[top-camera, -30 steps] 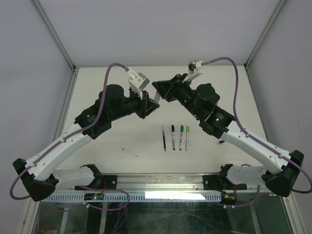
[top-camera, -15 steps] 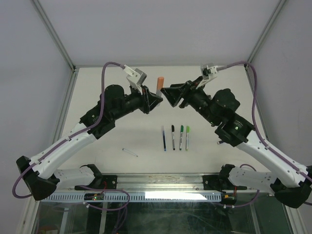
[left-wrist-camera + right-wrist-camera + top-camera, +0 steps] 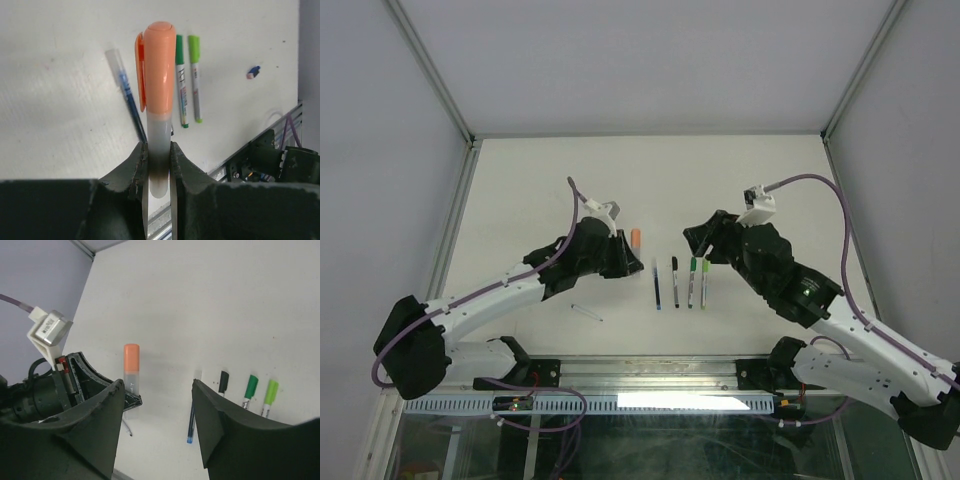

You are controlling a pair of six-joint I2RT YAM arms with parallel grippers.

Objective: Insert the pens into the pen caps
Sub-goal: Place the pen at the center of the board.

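White desk (image 3: 520, 170), seen from above: your left hand (image 3: 631, 258) is coming down from the mid-air meeting of a second ago. It is carrying the orange-capped pen (image 3: 636, 238) toward the row of pens (image 3: 682, 282), while the right hand (image 3: 695, 240) is backing off. That capping looks finished.

Left wrist: fingers (image 3: 135, 165) are clamping the clear barrel, and a loose blue cap (image 3: 253, 72) is showing at upper right, which the overhead view is hiding.

Right wrist: the jaws are standing wide apart, holding nothing.
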